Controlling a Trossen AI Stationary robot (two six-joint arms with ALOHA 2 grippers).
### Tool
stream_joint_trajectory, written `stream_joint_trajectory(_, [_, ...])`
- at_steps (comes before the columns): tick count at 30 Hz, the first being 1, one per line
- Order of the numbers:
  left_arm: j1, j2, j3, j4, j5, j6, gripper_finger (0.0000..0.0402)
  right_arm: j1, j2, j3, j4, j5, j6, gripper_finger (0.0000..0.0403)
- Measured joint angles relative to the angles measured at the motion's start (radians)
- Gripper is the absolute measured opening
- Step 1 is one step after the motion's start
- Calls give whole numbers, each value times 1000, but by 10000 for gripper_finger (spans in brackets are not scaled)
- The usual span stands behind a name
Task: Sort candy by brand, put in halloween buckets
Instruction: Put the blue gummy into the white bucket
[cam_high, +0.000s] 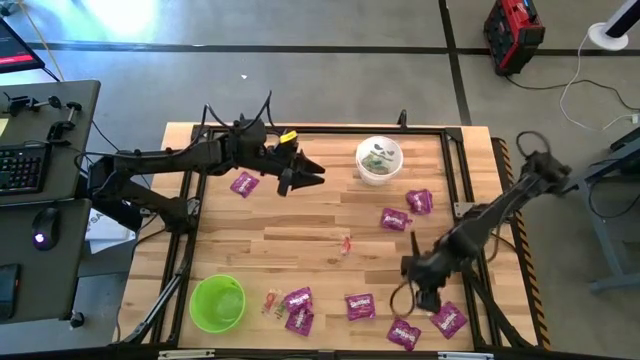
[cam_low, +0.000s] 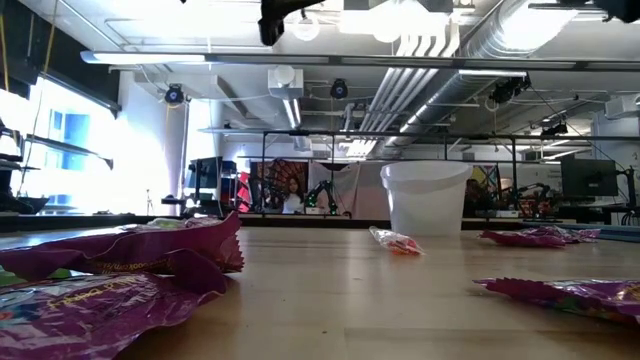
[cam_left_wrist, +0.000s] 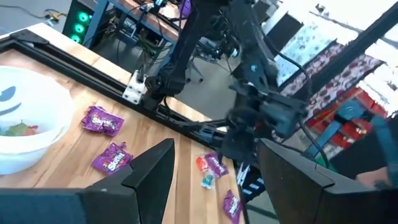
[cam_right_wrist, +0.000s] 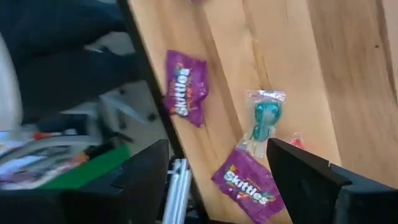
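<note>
Purple packets lie flat and scattered on the table: one (cam_high: 244, 183) by my left arm, two (cam_high: 419, 201) right of the middle, several (cam_high: 360, 306) along the near edge. The white bucket (cam_high: 379, 160) stands near the far edge with small sweets inside. The green bucket (cam_high: 217, 302) stands at the near left. A small red sweet (cam_high: 346, 243) lies mid-table. My left gripper (cam_high: 312, 175) is open in the air, left of the white bucket (cam_left_wrist: 25, 124). My right gripper (cam_high: 425, 297) is open above near-right packets (cam_right_wrist: 249, 183) and a green sweet (cam_right_wrist: 264, 118).
A dark frame (cam_high: 460, 190) runs round the tabletop. A keyboard and mouse (cam_high: 40, 225) sit on a desk off the left edge. In the low view, crumpled packets (cam_low: 120, 260) fill the near left corner. Bare wood (cam_high: 300, 240) lies in the middle.
</note>
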Motion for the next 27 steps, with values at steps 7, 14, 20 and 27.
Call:
stream_joint_trajectory(7, [0, 0, 0, -29, 2, 91, 218, 70, 286, 97, -55, 122, -9, 259])
stream_joint_trajectory(14, [0, 0, 0, -44, 2, 127, 218, 63, 452, 166, -122, 51, 26, 259])
stream_joint_trajectory(20, [1, 0, 0, -45, 2, 127, 218, 63, 517, 186, -108, 46, 32, 259])
stream_joint_trajectory(27, [1, 0, 0, -44, 2, 108, 218, 44, 538, 186, -125, 22, 61, 240])
